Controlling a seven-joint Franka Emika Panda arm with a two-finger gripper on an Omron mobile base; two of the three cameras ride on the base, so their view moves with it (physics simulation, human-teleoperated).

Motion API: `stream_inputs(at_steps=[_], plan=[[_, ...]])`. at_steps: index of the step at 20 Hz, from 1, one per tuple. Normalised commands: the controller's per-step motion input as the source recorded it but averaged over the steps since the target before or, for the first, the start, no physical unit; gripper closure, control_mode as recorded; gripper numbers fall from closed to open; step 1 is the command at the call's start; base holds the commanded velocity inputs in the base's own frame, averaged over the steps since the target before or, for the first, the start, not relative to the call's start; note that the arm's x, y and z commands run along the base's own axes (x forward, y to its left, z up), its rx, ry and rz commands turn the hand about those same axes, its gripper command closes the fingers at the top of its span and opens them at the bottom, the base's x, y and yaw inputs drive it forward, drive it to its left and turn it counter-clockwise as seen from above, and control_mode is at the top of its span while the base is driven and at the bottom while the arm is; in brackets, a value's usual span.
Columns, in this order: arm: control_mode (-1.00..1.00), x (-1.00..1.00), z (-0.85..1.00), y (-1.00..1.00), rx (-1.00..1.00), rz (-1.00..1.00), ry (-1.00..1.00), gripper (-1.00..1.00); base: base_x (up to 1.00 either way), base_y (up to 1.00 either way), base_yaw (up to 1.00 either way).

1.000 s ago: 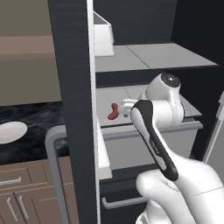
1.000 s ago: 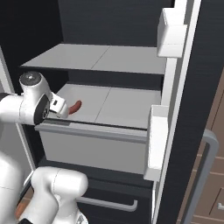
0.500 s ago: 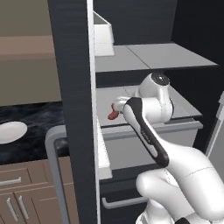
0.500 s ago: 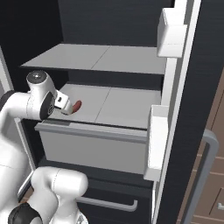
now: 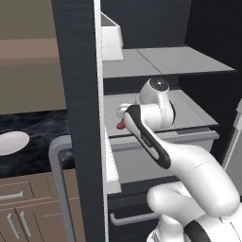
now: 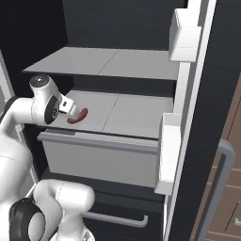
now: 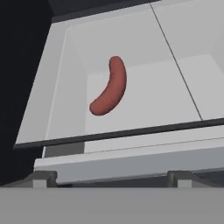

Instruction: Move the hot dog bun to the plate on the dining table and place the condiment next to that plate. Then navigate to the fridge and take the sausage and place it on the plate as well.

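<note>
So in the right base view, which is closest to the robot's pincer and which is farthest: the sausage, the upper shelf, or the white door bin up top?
1. Sausage, right beside the pincer.
2. Upper shelf, above it.
3. White door bin, far right, up high.

My arm rises from the base, bends at the elbow, and reaches forward and up, forearm stretched at a slant. My wrist is rolled so the hand points forward and slightly down. My gripper (image 6: 71, 109) has jaws spread wide, nothing between them. In the hand view my two dark fingertips (image 7: 43, 178) stand far apart at the bottom edge, level with each other.
</note>
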Motion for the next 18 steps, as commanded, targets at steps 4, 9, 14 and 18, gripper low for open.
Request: stream_inputs(at_steps=[4, 9, 14, 18], plan=[[-1.00, 0.31, -0.23, 0.00, -0.04, 0.00, 0.00, -1.00, 0.00, 0.00, 0.00], [-1.00, 0.37, -0.27, 0.00, -0.04, 0.00, 0.00, -1.00, 0.00, 0.00, 0.00], [-1.00, 0.41, -0.23, 0.00, -0.02, 0.00, 0.00, -1.00, 0.00, 0.00, 0.00], [-1.00, 0.40, -0.21, 0.00, -0.02, 0.00, 0.01, -1.00, 0.00, 0.00, 0.00]])
